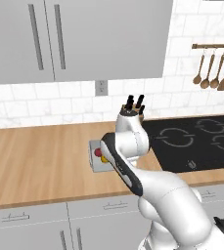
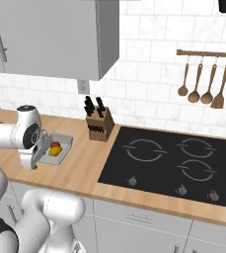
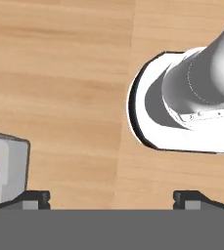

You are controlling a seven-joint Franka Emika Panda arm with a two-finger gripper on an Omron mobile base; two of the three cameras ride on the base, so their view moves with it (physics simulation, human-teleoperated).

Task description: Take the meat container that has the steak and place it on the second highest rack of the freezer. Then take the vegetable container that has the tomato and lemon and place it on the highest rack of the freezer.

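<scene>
While the arm folds low over the wooden surface point(image 2: 85, 163), the vegetable container point(image 2: 60, 148), a shallow grey tray, sits flat on it toward the left of the right base view, with the gripper point(image 2: 29, 159) at its 9 o'clock, just beside it. Gripper points down at the surface, jaws spread wide, holding nothing; in the hand view the two fingertips point(image 3: 35, 197) stand far apart over bare wood, tray corner at 8 o'clock. Tomato point(image 2: 54, 145) and lemon point(image 2: 56, 151) lie inside the tray, touching or nearly so, tomato at the lemon's 12 o'clock. Knife block point(image 2: 98, 126) stands upright at 2 o'clock from the tray, near the wall. Black cooktop point(image 2: 178, 163) fills the right side, at 3 o'clock from the block. Wooden spoons point(image 2: 201, 79) hang on a rail at 12 o'clock above the cooktop.
</scene>
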